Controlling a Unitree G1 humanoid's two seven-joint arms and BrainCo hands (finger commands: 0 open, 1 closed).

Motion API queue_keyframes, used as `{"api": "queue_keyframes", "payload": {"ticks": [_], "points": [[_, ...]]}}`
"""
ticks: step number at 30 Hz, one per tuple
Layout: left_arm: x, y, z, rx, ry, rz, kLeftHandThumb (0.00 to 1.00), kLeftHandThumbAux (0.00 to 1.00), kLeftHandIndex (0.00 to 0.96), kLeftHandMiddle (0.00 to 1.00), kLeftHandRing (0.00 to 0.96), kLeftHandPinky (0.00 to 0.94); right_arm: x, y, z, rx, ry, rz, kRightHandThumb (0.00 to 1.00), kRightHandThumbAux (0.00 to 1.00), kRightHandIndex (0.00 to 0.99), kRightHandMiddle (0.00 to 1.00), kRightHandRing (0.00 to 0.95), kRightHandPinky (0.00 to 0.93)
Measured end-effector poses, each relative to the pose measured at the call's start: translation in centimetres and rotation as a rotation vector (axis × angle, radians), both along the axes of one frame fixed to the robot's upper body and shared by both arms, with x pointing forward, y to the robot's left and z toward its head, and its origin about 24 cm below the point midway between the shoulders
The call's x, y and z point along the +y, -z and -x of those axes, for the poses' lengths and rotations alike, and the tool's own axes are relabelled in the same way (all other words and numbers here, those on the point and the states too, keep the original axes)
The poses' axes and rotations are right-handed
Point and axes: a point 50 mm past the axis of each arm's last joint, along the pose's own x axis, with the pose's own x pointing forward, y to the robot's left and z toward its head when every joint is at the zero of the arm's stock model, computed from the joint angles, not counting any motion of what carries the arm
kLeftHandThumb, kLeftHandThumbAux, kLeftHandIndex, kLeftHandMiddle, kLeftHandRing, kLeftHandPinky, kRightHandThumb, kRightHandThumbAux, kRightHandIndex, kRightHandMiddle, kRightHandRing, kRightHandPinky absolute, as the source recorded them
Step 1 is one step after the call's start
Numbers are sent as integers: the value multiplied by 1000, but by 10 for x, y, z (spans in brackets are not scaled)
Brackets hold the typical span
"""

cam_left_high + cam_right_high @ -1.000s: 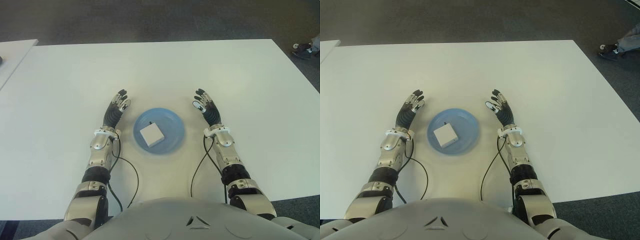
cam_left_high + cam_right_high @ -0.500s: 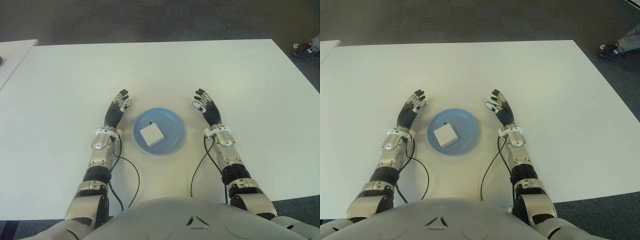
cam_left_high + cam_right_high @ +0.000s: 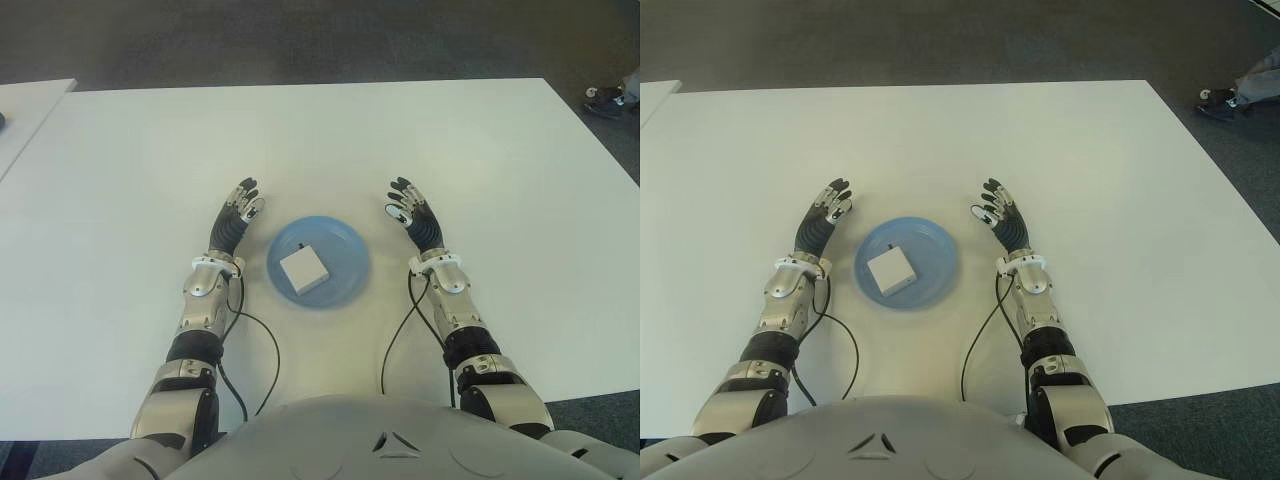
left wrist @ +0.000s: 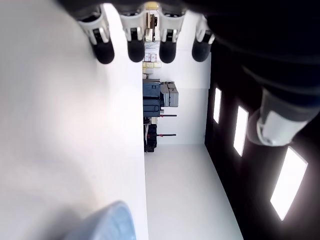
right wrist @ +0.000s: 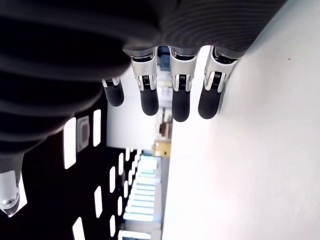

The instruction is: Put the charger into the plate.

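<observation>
A white square charger (image 3: pixel 304 269) lies inside the round blue plate (image 3: pixel 348 252) in the middle of the white table (image 3: pixel 320 140). My left hand (image 3: pixel 233 221) shows just left of the plate, fingers stretched out and holding nothing. My right hand (image 3: pixel 413 217) shows just right of the plate, fingers likewise spread and empty. The plate's blue rim (image 4: pixel 107 224) appears in the left wrist view, at the bottom edge. The right wrist view shows extended fingers (image 5: pixel 180 100), bare table and the room beyond.
A second white table edge (image 3: pixel 25 105) stands at the far left. A person's shoe (image 3: pixel 608 97) shows on the dark floor past the table's far right corner. Black cables (image 3: pixel 260 350) run from both wrists back toward my body.
</observation>
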Motion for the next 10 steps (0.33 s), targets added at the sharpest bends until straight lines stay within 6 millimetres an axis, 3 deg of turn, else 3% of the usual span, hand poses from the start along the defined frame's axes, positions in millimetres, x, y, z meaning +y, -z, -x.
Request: {"api": "queue_keyframes", "payload": {"ticks": [10], "points": [[-1, 0, 0, 0, 1, 2, 0, 505, 0, 0, 0, 0, 0, 0, -1, -2, -9, -2, 0, 523, 52, 126, 128, 133]]}}
